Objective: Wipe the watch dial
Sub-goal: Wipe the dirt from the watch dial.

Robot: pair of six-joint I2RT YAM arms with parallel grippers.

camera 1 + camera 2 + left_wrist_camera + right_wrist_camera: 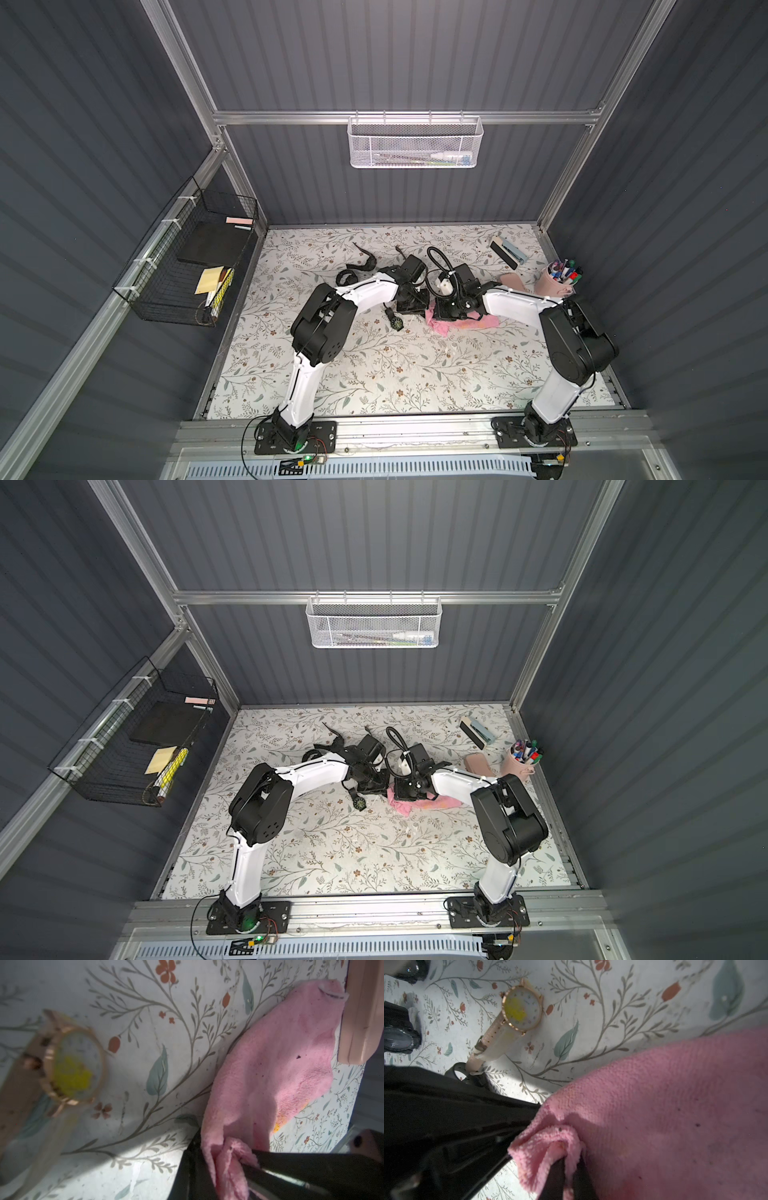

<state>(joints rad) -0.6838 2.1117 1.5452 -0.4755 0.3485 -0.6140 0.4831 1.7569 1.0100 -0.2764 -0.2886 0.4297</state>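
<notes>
The watch (521, 1007) lies flat on the floral table, rose-gold case, pale strap, white dial with a yellow smear. It appears blurred in the left wrist view (76, 1066) and is hidden under the grippers in both top views. A pink cloth (478, 322) (440, 802) (270, 1064) (675, 1105) lies beside it. My right gripper (568, 1157) (446, 311) is shut on a fold at the cloth's corner. My left gripper (192, 1147) (411, 305) is shut on a fold of the cloth too. The watch is apart from both.
A black watch (397, 322) (398, 1039) lies just in front of the left gripper. More black straps (361, 266) lie behind it. A pink block (511, 280) (369, 1012), a pen cup (557, 278) and a stapler (509, 251) stand at the back right.
</notes>
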